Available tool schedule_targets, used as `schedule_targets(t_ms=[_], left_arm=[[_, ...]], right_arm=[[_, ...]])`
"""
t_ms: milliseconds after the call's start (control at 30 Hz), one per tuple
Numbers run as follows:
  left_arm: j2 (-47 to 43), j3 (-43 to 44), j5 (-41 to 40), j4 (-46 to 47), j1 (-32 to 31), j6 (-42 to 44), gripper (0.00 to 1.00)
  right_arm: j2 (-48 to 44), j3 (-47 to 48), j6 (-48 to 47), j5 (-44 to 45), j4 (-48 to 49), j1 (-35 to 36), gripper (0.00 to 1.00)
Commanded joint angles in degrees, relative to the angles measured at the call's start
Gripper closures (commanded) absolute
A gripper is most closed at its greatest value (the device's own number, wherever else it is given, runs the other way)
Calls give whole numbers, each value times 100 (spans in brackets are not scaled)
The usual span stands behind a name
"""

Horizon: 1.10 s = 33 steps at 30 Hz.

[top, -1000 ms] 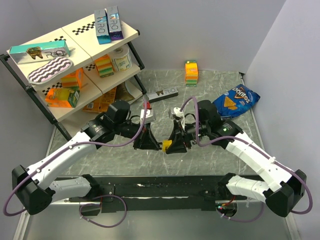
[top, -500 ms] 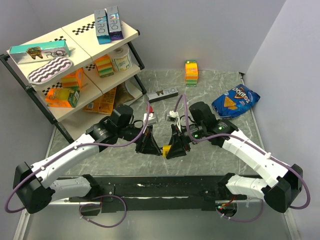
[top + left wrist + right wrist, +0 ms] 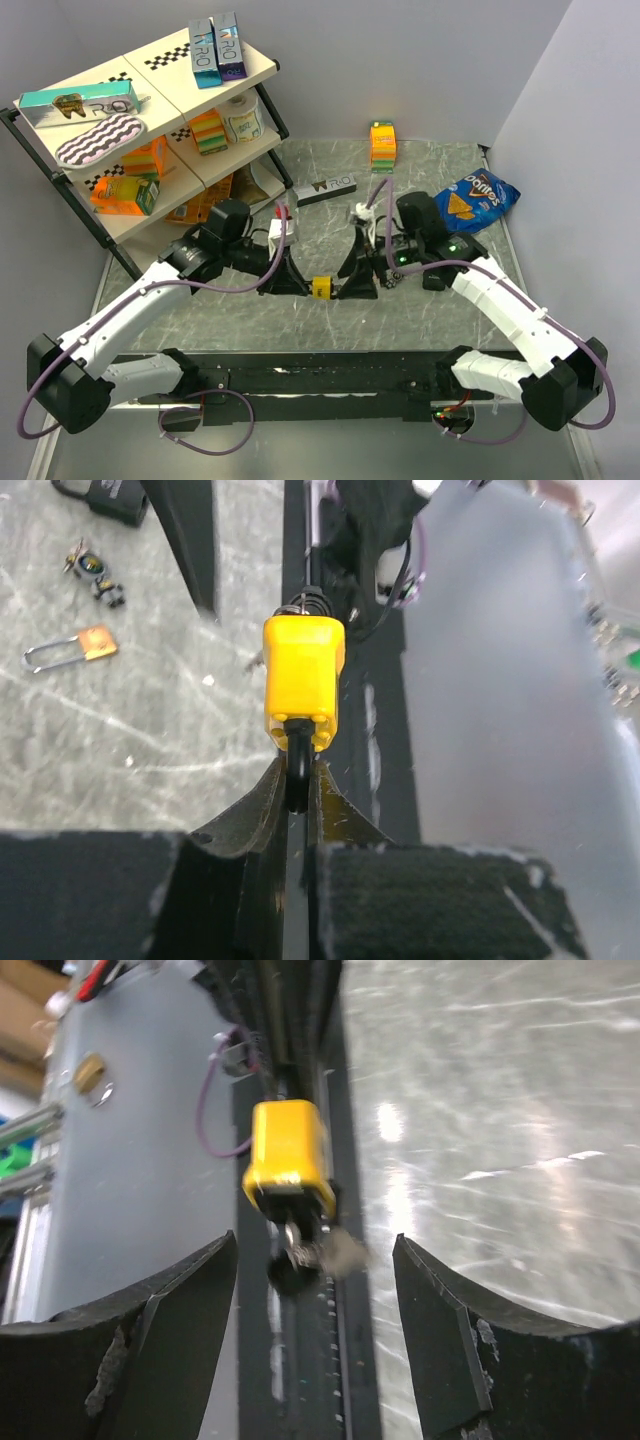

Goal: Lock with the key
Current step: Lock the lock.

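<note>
The lock (image 3: 322, 287), a yellow block, hangs in the air between my two grippers. My left gripper (image 3: 300, 284) is shut on its dark shackle (image 3: 297, 770), and the yellow body (image 3: 303, 680) points away from it. The key (image 3: 305, 1252) sticks out of the far end of the lock (image 3: 290, 1155). A blurred gold-brown piece and a dark piece dangle from it. My right gripper (image 3: 315, 1250) is open, with a finger on each side of the key and touching neither it nor the lock. It faces the lock in the top view (image 3: 352, 285).
A black padlock (image 3: 110, 495), a dark key bunch (image 3: 95, 570) and a copper tag on a wire loop (image 3: 70, 650) lie on the table below. A shelf rack (image 3: 150, 120) stands at the left. A toothpaste box (image 3: 325, 186), an orange box (image 3: 382, 142) and a Doritos bag (image 3: 470, 200) lie at the back.
My right gripper was close up against the lock's key end; it now stands open and slightly drawn back. My left gripper and the lock have shifted a little left.
</note>
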Motion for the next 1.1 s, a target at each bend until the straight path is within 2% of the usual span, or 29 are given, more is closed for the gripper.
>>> schedule_targets(t_ms=[0,100,333,500,600,767,933,1000,1067], left_arm=[[-246,341,247,-826,81,1348,99],[-281,341,220,-836,81,1436,99],[-184,367,273,-521,81,1121,99],[-158,358,238,-449,81,1050,99],[-132,367,247,-432,81,1024,99],[-132,350,247,-405,81,980,99],[-132,323,194,-335,81,901,99],[-123,314,142,-291,81,866,99],[-114,297,106,-273,81,865,99]], right_arm=[[-128,550,-662,-147,-519,-390,28],[-110,647,-944,-120,-723,-426,32],[48,630,-848,20,-618,-145,44],[92,481,-813,195,-521,250,44],[136,445,-883,354,-512,409,48],[197,436,-979,556,-556,436,66],[224,445,-1015,635,-627,453,74],[215,437,-1024,636,-635,462,75],[171,428,-1006,618,-609,462,81]])
